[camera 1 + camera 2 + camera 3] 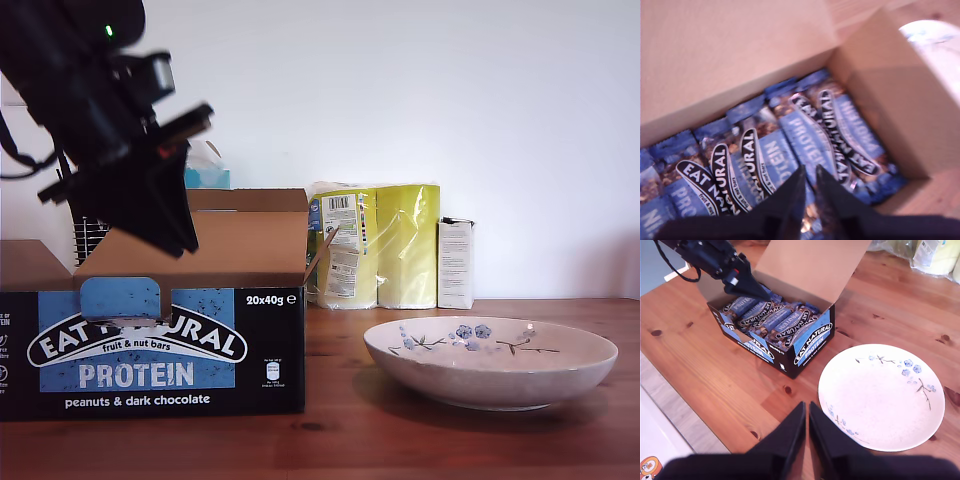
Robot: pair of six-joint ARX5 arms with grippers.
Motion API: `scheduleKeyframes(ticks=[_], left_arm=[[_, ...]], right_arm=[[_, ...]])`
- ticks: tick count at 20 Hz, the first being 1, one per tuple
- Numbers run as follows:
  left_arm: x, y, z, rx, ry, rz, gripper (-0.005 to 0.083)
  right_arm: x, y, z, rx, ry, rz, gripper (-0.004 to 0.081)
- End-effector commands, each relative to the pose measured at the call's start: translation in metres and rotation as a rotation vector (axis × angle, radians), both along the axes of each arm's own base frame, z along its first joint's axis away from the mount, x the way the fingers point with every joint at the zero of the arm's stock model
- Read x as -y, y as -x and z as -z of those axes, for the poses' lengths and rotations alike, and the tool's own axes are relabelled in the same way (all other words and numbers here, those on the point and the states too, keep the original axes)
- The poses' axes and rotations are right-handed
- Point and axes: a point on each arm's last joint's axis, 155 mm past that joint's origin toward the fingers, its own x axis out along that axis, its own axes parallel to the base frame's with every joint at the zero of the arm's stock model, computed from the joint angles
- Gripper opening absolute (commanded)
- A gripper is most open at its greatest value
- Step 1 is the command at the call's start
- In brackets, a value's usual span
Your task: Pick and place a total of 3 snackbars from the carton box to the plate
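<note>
The carton box point(150, 340) stands open at the exterior view's left, packed with several snackbars point(805, 135) in blue and black wrappers. My first gripper point(807, 172) hangs shut just above the bars, its tips inside the box opening point(747, 287) and holding nothing. In the exterior view it reaches down in front of the brown back flap. The cream flowered plate point(580, 350) sits empty at the exterior view's right, beside the box point(810, 337). My second gripper point(806, 410) is shut and empty, high above the table between box and plate point(880, 405); the exterior view does not show it.
Behind the plate stand yellow paper-towel rolls point(385, 245) and a small white carton point(455, 263). A tissue box point(207, 165) and a wire basket point(90, 235) sit behind the carton box. The wooden table's edge point(685, 420) shows in the second wrist view.
</note>
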Motion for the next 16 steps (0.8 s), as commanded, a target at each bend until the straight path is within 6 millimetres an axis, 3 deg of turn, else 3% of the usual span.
scheduleKeyframes(ticks=[1,16], left_arm=[[-0.005,0.0,0.017,-0.041,-0.022,-0.048,0.0569],[-0.007,-0.011,0.054,-0.087,-0.061,-0.094,0.0566]], right_arm=[[-0.001,-0.001,-0.006,0.014,-0.005,-0.003,-0.0013],[-0.002,-0.002,-0.003,0.018,0.017,-0.016,-0.0013]])
